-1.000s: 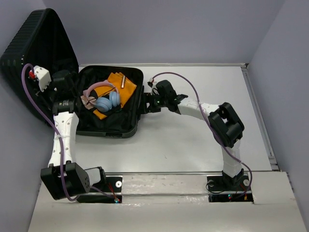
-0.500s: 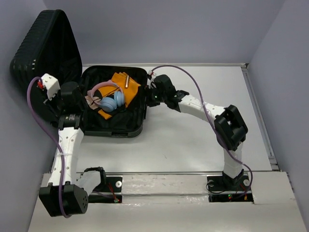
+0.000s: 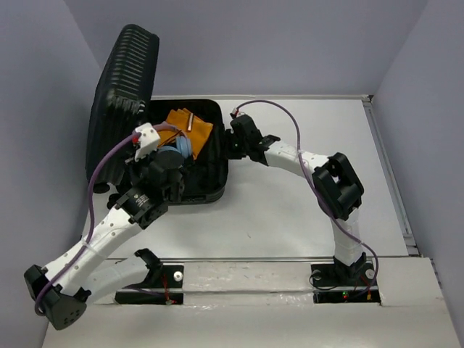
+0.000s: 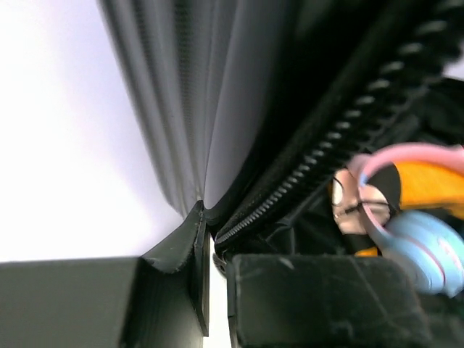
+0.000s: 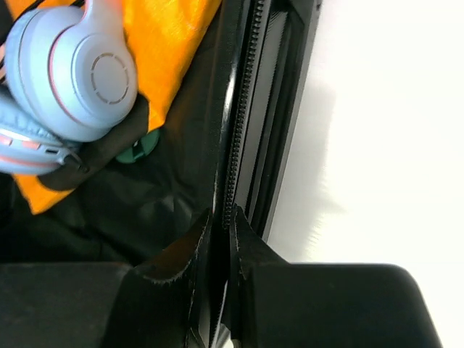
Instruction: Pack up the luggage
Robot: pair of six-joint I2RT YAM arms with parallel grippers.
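Note:
The luggage, a black ribbed hard-shell suitcase, lies open, its base (image 3: 212,171) flat on the table and its lid (image 3: 123,87) raised almost upright at the left. Inside lie blue-and-pink headphones (image 5: 72,72) on an orange cloth (image 3: 194,130). My left gripper (image 3: 158,156) is shut on the lid's zipper edge (image 4: 290,192), with the ribbed shell (image 4: 181,109) beside it. My right gripper (image 3: 230,145) is shut on the zipper rim (image 5: 233,145) of the base's right side.
The white table (image 3: 304,210) stretches right of the suitcase to a raised ledge (image 3: 388,167). Grey walls (image 3: 290,43) close in the back and both sides. A small green item (image 5: 141,145) lies on the lining under the cloth.
The lid has swung up from lying back at the left to almost upright, carried rightward by my left gripper. My right gripper has closed on the base's right rim.

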